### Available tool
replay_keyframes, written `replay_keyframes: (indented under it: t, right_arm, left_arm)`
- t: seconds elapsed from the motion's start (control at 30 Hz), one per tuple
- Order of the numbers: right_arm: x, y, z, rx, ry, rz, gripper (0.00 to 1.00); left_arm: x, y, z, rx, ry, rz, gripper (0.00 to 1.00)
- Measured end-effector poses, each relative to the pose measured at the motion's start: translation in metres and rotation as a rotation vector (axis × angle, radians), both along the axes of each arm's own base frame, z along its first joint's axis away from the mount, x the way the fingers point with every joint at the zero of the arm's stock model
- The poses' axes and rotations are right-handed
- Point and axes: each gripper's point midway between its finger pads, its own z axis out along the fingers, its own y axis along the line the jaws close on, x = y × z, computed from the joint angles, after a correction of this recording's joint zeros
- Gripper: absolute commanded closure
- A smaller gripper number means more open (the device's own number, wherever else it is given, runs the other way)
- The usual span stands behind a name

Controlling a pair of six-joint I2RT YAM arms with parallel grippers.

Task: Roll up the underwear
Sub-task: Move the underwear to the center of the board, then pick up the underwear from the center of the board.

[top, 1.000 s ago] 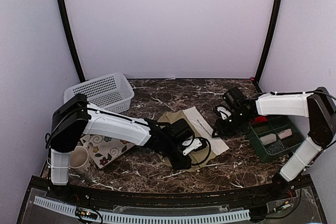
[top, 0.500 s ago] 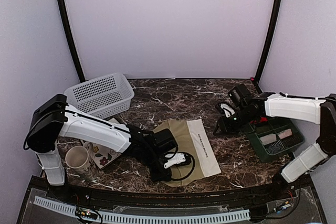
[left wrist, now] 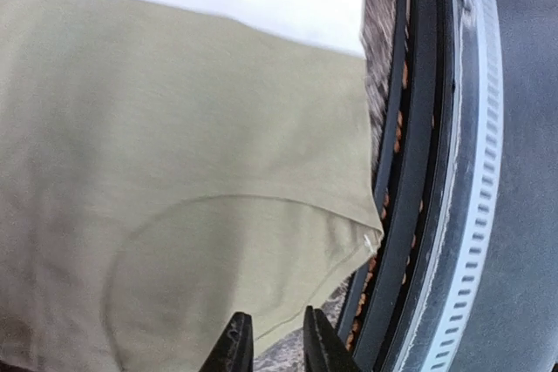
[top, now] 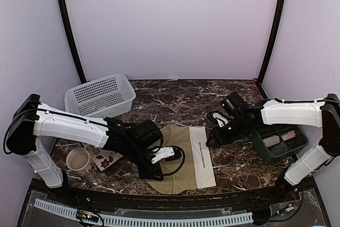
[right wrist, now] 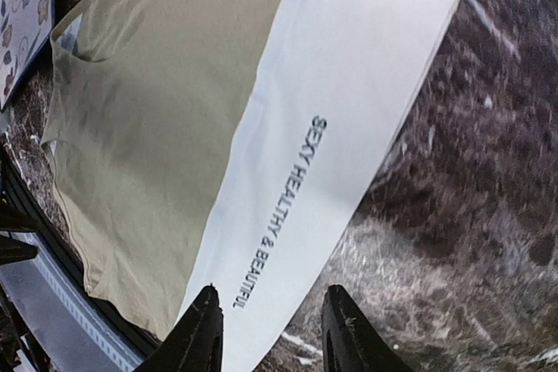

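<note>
I have the olive-khaki underwear (top: 180,178) lying flat on the marble table (top: 175,97), close to the near edge. Its cream waistband (right wrist: 340,119), printed with dark lettering, is turned toward my right arm. It lies smooth, which I judge is what a tidy roll needs.

The left gripper (left wrist: 272,350) hangs low over the near hem by the leg curve. Its fingers stand only a narrow gap apart with nothing pinched between them. I read that as lining up to catch the hem and begin rolling.

The right gripper (right wrist: 272,337) hovers above the right edge of the waistband, its fingers moderately apart and empty, probably ready to steady that side.

The green tray (top: 264,146) sits well apart on the right.
</note>
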Motion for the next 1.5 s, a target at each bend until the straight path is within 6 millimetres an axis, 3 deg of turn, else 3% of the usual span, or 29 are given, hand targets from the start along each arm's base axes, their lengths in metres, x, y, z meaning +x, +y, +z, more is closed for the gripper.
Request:
replay_keyframes:
  t: [0.07,0.2,0.33,0.43,0.6,0.73,1.0,1.5]
  right_arm:
    - [0.015,0.01,0.004,-0.004,-0.025,0.013,0.61]
    - [0.054,0.037,0.012,0.007,-0.094,0.049,0.59]
    - [0.082,0.049,0.011,0.011,-0.142,0.083,0.52]
    - [0.105,0.039,0.012,0.027,-0.171,0.093,0.47]
    - [0.143,0.016,0.013,0.043,-0.201,0.111,0.48]
    - [0.155,0.023,-0.002,0.033,-0.194,0.198,0.5]
    - [0.146,0.025,-0.038,0.004,-0.106,0.31,0.51]
    - [0.148,0.013,-0.047,0.029,-0.078,0.33,0.62]
  left_arm:
    - [0.025,0.0,0.021,-0.075,-0.013,0.077,0.67]
    - [0.099,0.014,0.054,-0.192,-0.081,0.283,0.56]
    - [0.159,0.036,0.063,-0.216,-0.09,0.438,0.52]
    - [0.203,0.037,0.069,-0.243,-0.101,0.507,0.5]
    - [0.25,0.018,0.063,-0.269,-0.077,0.532,0.47]
    - [0.262,0.004,0.048,-0.269,-0.036,0.521,0.47]
    - [0.277,-0.002,0.034,-0.278,0.017,0.527,0.46]
    - [0.289,-0.017,0.007,-0.272,0.089,0.513,0.42]
